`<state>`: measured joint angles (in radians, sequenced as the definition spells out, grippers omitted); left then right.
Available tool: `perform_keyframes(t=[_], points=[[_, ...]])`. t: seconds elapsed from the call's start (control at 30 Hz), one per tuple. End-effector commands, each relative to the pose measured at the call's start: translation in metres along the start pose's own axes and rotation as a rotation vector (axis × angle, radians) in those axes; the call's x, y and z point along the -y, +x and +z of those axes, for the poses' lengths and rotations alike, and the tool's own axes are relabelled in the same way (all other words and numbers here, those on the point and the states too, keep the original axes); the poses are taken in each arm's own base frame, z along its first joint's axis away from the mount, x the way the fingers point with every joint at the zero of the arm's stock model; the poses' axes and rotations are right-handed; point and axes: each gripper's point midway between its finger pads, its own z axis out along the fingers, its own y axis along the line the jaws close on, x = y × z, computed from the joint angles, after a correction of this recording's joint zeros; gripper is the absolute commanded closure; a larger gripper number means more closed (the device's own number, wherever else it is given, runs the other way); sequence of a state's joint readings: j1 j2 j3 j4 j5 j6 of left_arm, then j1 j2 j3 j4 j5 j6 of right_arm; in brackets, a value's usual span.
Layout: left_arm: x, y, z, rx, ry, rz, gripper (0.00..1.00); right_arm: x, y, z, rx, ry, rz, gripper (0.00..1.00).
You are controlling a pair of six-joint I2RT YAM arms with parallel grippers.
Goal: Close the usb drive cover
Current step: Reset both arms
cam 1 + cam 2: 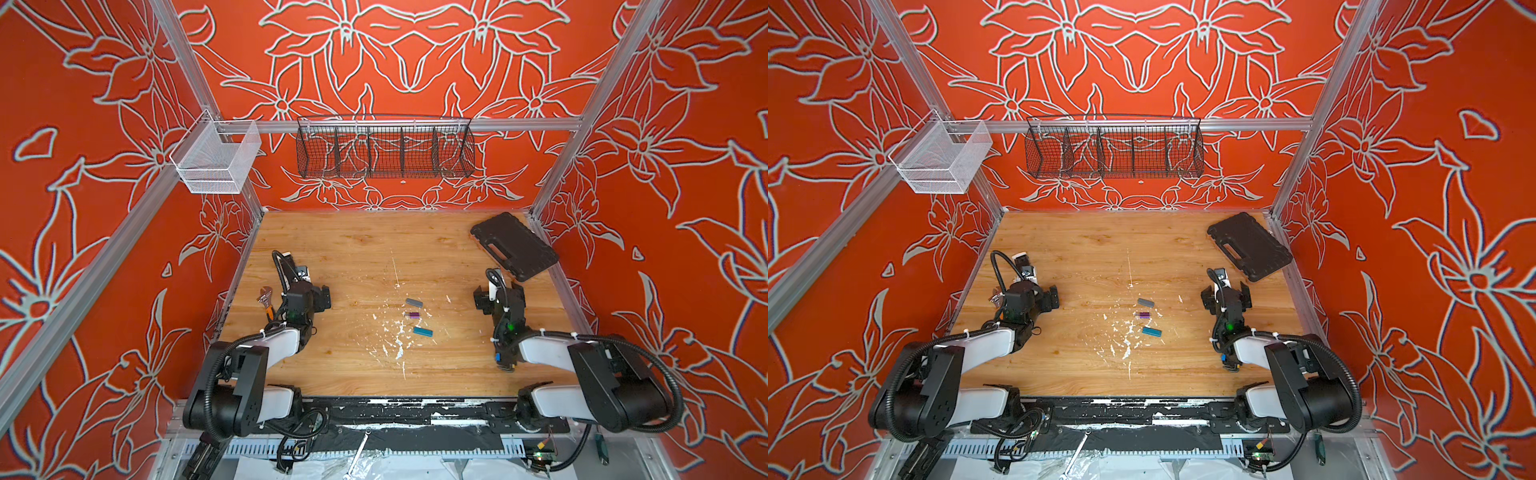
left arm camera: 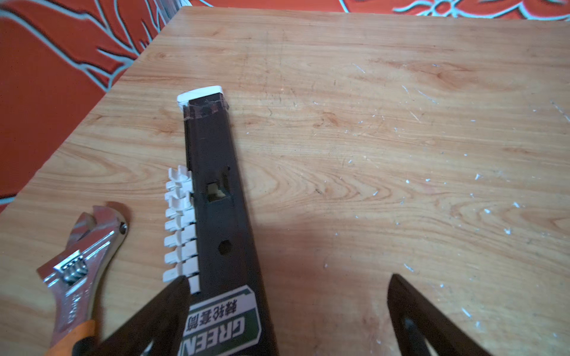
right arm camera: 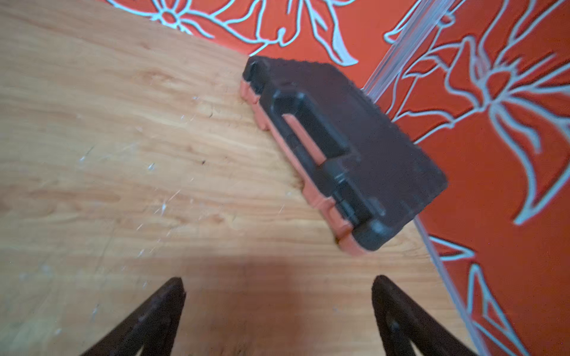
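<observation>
My left gripper sits by the tabletop's left edge, right gripper by its right, both gaping wide, empty; three USB drives lie mid-tabletop.

My left arm and right arm have white shells and big black joints. A bendy black cable runs along each, held by little white ties. A green light glows by the right wrist. My fingers are black.
</observation>
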<state>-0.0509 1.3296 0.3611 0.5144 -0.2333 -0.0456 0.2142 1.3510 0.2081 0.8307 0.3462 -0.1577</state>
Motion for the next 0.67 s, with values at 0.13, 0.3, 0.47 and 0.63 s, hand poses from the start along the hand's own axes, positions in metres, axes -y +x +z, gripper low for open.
perform_keyframes(t=[0.13,0.3,0.47,0.63], points=[[0.001,-0.012,0.003,0.021,0.027,-0.005,0.03,-0.002,-0.025,0.007,0.111,-0.094,0.12,0.03],[0.002,-0.012,0.004,0.015,0.034,-0.005,0.03,-0.001,-0.024,0.013,0.084,-0.097,0.126,0.03],[0.008,-0.011,0.006,-0.002,0.076,0.01,0.03,-0.001,-0.025,0.017,0.074,-0.1,0.13,0.03],[0.008,-0.012,0.005,0.002,0.086,0.004,0.03,-0.001,-0.025,0.018,0.069,-0.104,0.136,0.03]])
